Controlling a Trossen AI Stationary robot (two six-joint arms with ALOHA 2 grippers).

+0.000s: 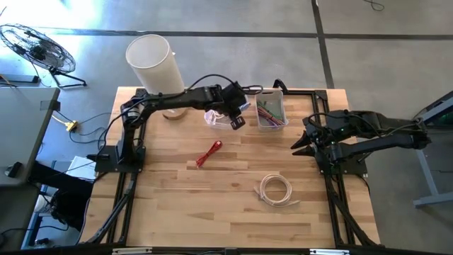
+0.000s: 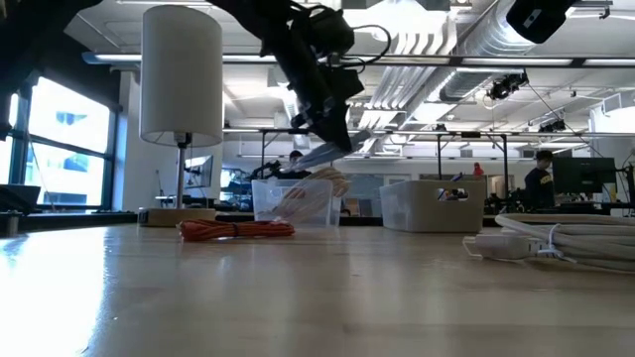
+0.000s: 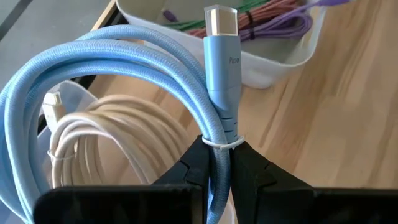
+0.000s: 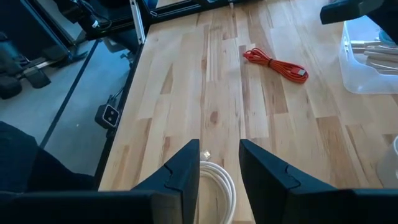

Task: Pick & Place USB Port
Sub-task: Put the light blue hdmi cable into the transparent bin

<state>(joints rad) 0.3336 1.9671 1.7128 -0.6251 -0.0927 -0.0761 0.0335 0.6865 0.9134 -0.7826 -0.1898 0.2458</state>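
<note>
Left arm holds a blue cable up over the far bins

On the near part of the table (image 1: 233, 212) lies a coiled white cable (image 1: 274, 189), and a bit farther, to the left, a red cable (image 1: 209, 153). The right gripper (image 1: 299, 144) waits at the right side with its fingers spread and nothing between them. Farther back, the left gripper (image 3: 218, 163) is the one doing the job: its fingers squeeze tight on the light blue USB cable (image 3: 124, 68), just where a thin tie wraps it. The cable is looped in a bundle, and its plug end (image 3: 220, 21) sticks straight out past the fingers. It hangs above the clear bin (image 1: 216, 117). The next bin (image 1: 270, 112), with green and purple cables inside, sits just to the right, so I think that is where the plug is pointing.
</note>
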